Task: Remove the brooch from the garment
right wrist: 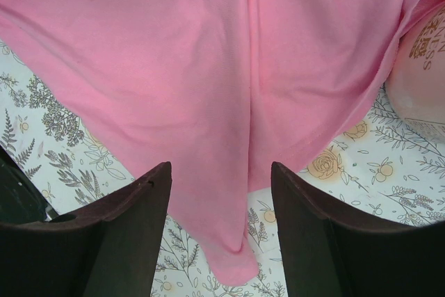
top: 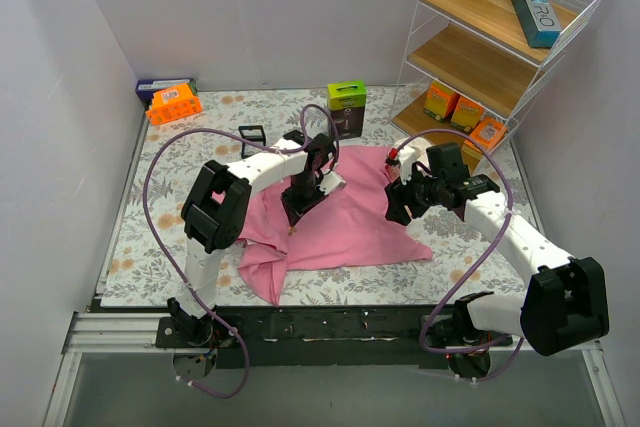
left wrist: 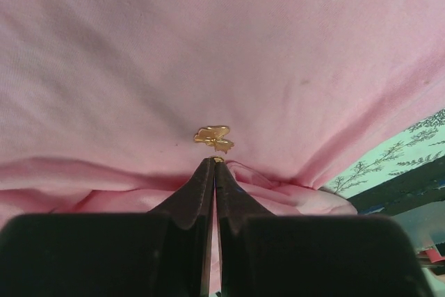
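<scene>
The pink garment (top: 350,227) lies rumpled on the floral cover in the middle of the table. In the left wrist view a small gold butterfly brooch (left wrist: 214,137) sits on the pink cloth (left wrist: 208,46), just past my fingertips. My left gripper (left wrist: 213,161) is shut, with a small gold part of the brooch pinched at its tips; from above it (top: 293,224) points down onto the garment's left half. My right gripper (right wrist: 221,193) is open and empty, hovering over the garment's right edge (right wrist: 208,53); from above it (top: 397,205) is at the cloth's right side.
A white wire shelf (top: 500,37) with boxes stands at the back right. A green box (top: 347,97) and an orange box (top: 173,104) are at the back. The floral table cover (top: 160,237) shows around the garment. A pale pink lettered object (right wrist: 424,67) lies beside the cloth.
</scene>
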You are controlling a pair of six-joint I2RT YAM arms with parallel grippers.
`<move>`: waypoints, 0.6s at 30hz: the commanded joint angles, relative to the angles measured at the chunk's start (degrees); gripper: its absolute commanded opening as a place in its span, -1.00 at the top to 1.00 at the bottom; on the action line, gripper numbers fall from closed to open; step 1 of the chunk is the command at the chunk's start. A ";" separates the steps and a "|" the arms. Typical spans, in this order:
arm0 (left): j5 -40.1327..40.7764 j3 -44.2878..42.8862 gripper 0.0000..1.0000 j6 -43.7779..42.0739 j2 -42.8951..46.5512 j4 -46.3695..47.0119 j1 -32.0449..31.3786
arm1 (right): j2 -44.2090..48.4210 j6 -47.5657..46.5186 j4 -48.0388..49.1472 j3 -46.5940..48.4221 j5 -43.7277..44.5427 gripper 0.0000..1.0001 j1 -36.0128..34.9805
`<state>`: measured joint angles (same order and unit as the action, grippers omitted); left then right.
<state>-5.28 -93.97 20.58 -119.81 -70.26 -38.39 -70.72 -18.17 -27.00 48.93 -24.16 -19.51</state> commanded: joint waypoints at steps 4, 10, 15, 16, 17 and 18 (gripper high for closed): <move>-0.17 -0.33 1.00 0.43 -0.07 0.47 0.42 | -0.12 -0.11 0.37 1.43 -0.53 -0.34 0.35; -0.52 -0.77 1.00 0.43 -0.69 0.47 0.42 | -0.30 -0.11 0.29 1.52 -0.45 -0.34 0.43; -0.78 -1.12 1.00 0.43 -1.30 0.21 0.51 | -0.56 -0.20 0.20 1.61 -0.45 -0.34 0.35; -0.79 -0.95 1.00 0.43 -1.30 0.21 0.51 | -0.56 -0.20 0.28 1.70 -0.45 -0.34 0.35; -0.79 -0.69 1.00 0.34 -1.30 0.30 0.51 | -0.56 -0.20 0.29 1.70 -0.36 -0.34 0.35; -0.79 -0.68 1.00 0.43 -1.22 0.30 0.51 | -0.56 -0.20 0.29 1.70 -0.36 -0.34 0.35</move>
<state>-5.34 -93.97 20.82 -121.01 -70.26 -38.33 -71.00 -18.17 -27.03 48.93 -24.14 -19.46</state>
